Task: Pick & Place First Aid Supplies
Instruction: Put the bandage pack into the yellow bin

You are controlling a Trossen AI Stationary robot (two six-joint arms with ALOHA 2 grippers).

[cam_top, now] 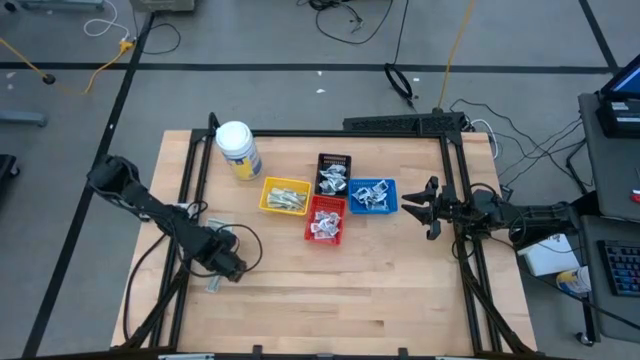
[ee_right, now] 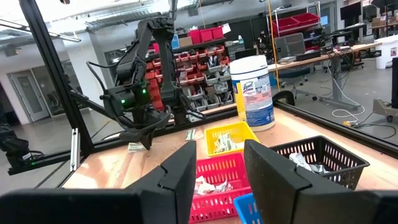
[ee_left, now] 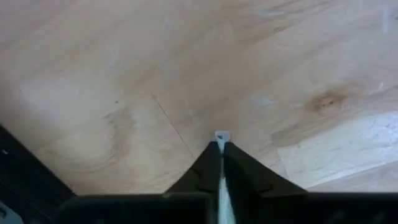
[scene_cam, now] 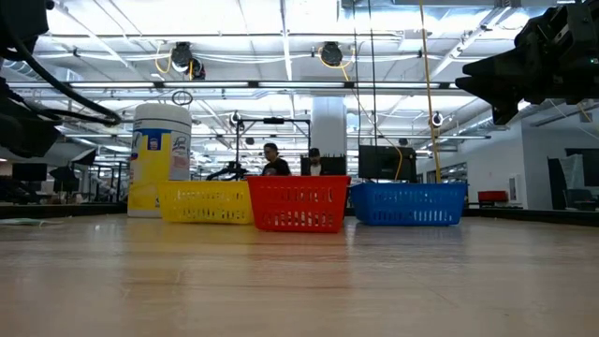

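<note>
My left gripper [cam_top: 232,268] points down at the wooden table [cam_top: 330,290], near its left near part, and is shut on a thin white packet [ee_left: 222,135]. More first aid supplies fill the yellow [cam_top: 284,196], black [cam_top: 334,172], red [cam_top: 325,220] and blue [cam_top: 372,195] trays at the table's middle. A pale loose packet [cam_top: 215,286] lies flat on the table just beside the left gripper. My right gripper [cam_top: 428,208] waits open and level above the right side, with nothing between its fingers [ee_right: 180,171]. My left gripper pinches the white packet between its two fingertips [ee_left: 208,163], coming from above and pointing down. Only a small white edge [ee_left: 222,135] sticks out past the tips. More of it shows as a pale strip between the fingers. Whether the packet is clear of the table I cannot tell.
A white jar with a yellow label [cam_top: 238,150] stands at the far left, behind the yellow tray. A black frame rail [cam_top: 190,200] runs along the table's left side and another [cam_top: 462,200] along its right. Bare wood [cam_top: 360,290] lies between the trays and the near edge.
</note>
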